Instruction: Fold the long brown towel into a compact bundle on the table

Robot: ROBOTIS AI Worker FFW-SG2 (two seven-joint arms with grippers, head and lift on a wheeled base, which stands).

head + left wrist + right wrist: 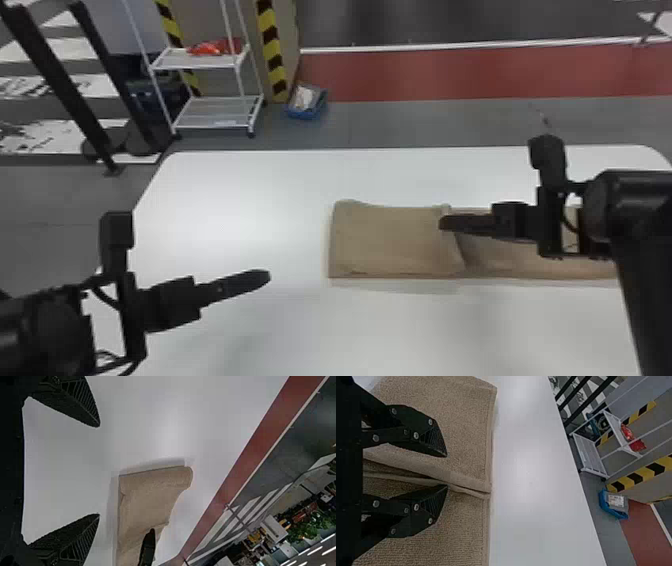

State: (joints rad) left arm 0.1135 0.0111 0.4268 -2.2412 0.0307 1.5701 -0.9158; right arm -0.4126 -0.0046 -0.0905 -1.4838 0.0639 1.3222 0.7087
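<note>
Two parted fingers of my right gripper (447,470) are straddling the hem (466,483) of a folded-over flap (390,235), and they are clenching nothing: a gap is showing between them, with cloth below. The long brown towel (500,255) is lying flat across the tabletop (240,200), doubled at its left end and running out rightward beneath my right arm. I'm judging that this end is the first fold, and that I'm keeping the right gripper over the hem because that is where the flap is either being let go or being tidied. The layers there are sitting slightly rucked, so a pinch or a press could be straightening them, though a careless one could be dragging the flap askew.

My left gripper (98,470) is hanging with its fingers wide apart, empty, off the towel's folded end and well clear of the cloth. I'm reading that place as useful: it is leaving the doubled end undisturbed while being ready to steady it. The remaining length is still needing folding in, likely from the right, before this is making a compact bundle.
</note>
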